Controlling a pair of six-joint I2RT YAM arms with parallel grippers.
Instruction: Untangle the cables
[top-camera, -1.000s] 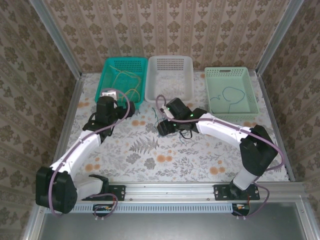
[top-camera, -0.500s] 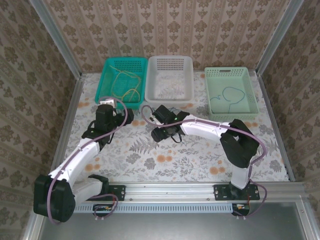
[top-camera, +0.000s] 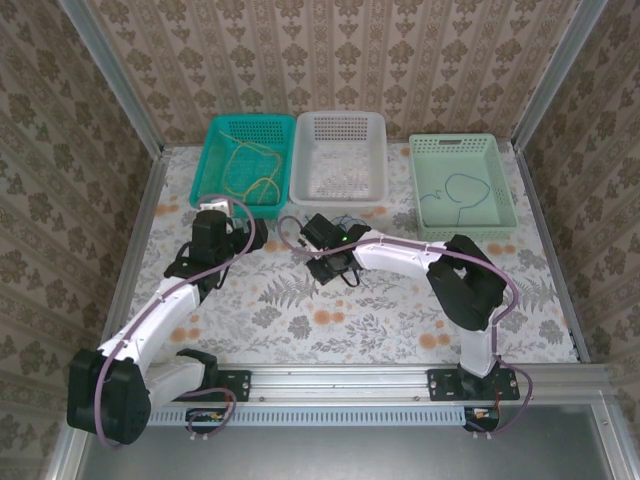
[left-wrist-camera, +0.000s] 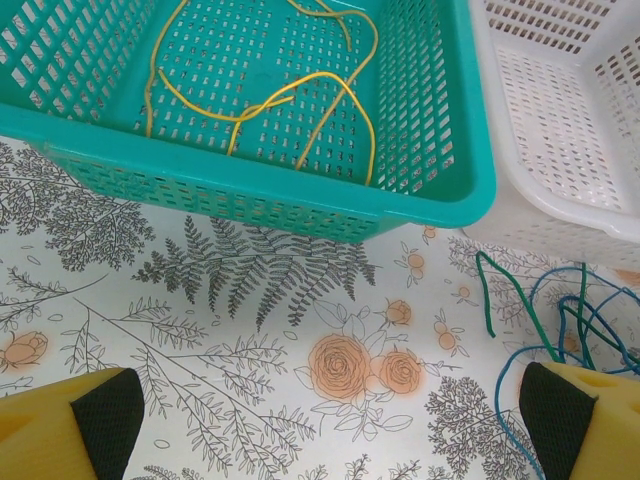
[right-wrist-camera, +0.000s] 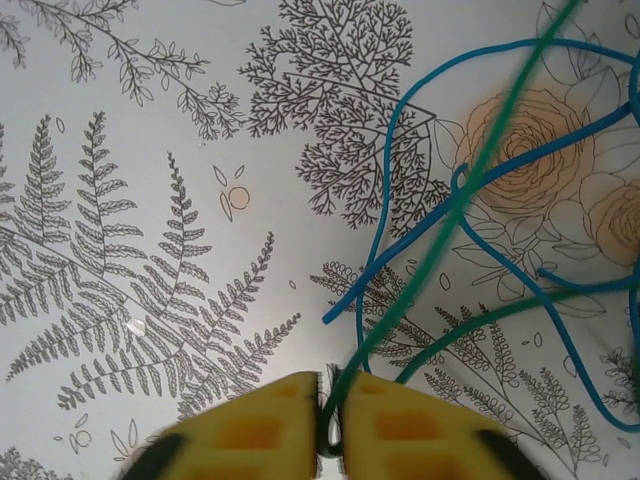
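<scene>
My right end effector sits low over the floral-printed table. Its yellow pads are pinched closed on a thin green cable, which runs up and away across loose blue cables. These sprawl on the table just in front of the white perforated plastic basket. My left end effector hangs wide open and holds nothing. It faces the near wall of the teal perforated plastic basket, where thin yellow cables lie looped inside. The teal and white baskets stand just beside each other at the far edge. The pale green perforated basket, set apart on the right, holds one dark blue cable. The near half of the table lies open between the arms, and wallpapered walls close in left, right and behind.
</scene>
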